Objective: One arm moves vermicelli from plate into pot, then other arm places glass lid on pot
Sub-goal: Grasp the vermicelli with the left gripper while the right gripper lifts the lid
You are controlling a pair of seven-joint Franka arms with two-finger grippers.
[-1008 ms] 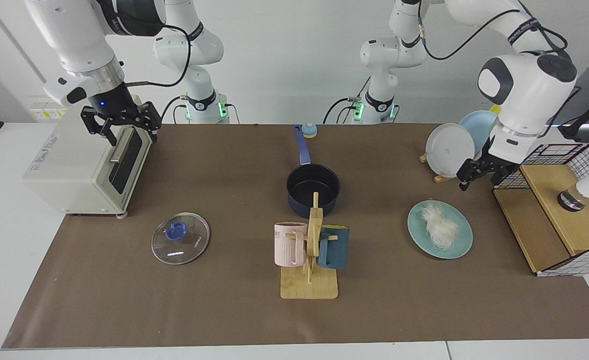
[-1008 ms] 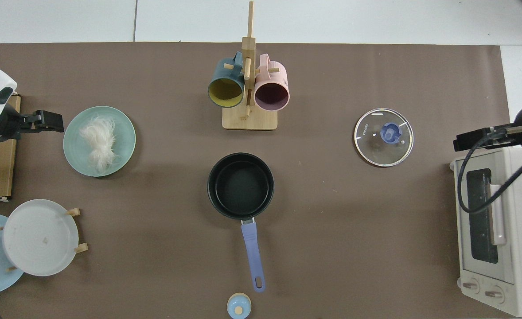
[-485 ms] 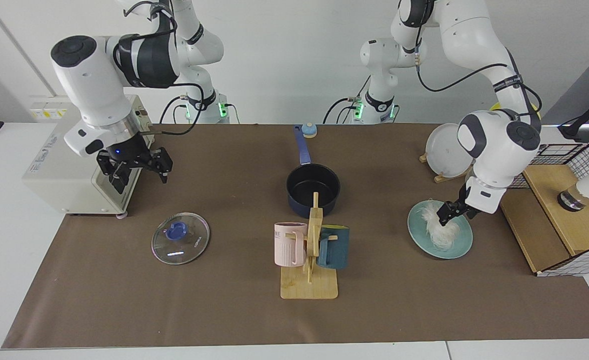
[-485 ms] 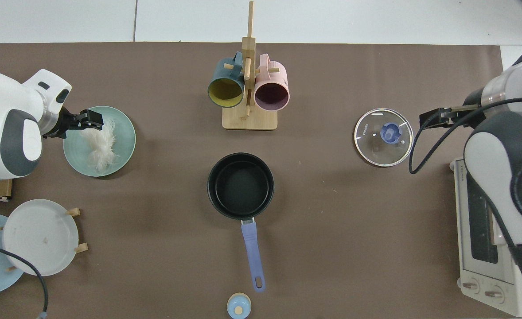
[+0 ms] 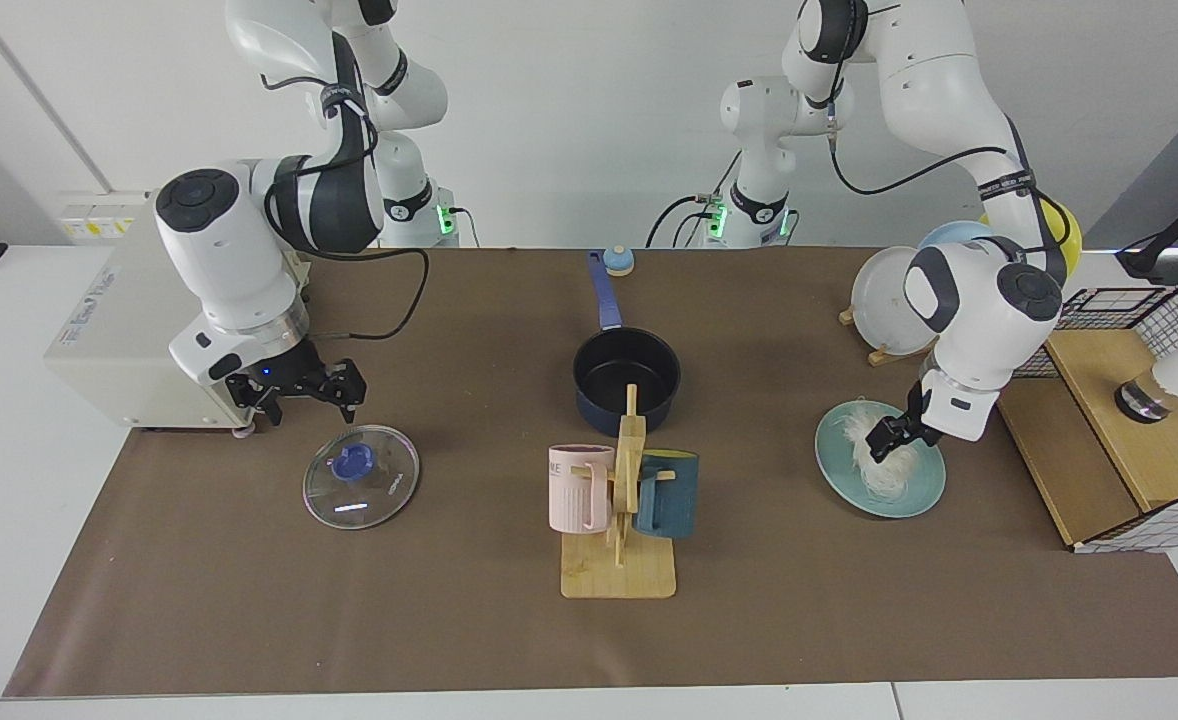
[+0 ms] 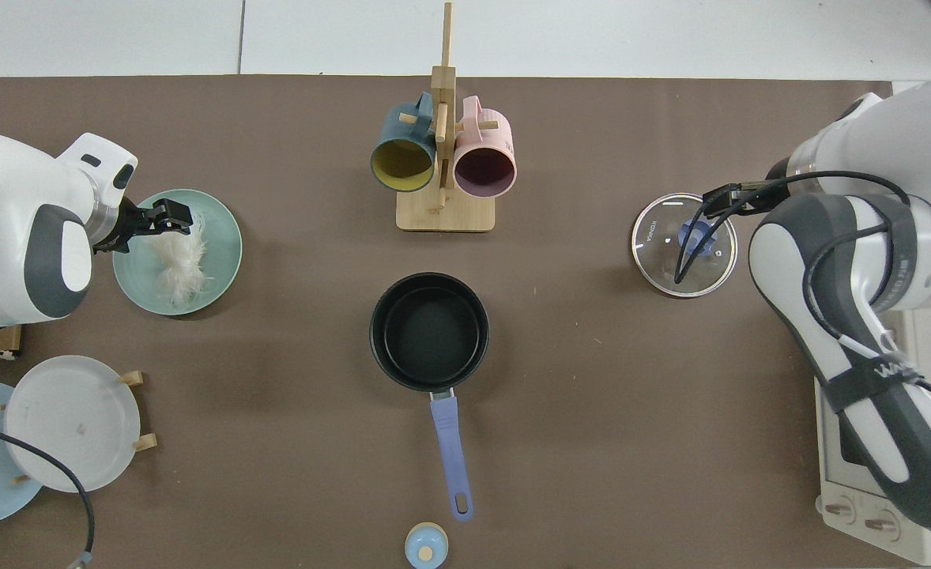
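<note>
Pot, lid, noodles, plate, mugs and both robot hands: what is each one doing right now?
pot: empty, uncovered.
glass lid: flat on the table, untouched.
vermicelli: heaped on the plate.
plate: flat on the table, holding the vermicelli.
mugs: hanging on the wooden rack.
left gripper: down at the vermicelli.
right gripper: jaws open, above the lid's far edge.

White vermicelli [image 5: 884,455] on teal plate [image 5: 924,492]; empty navy pot [image 5: 626,378]; glass lid [image 5: 360,489] flat.
</note>
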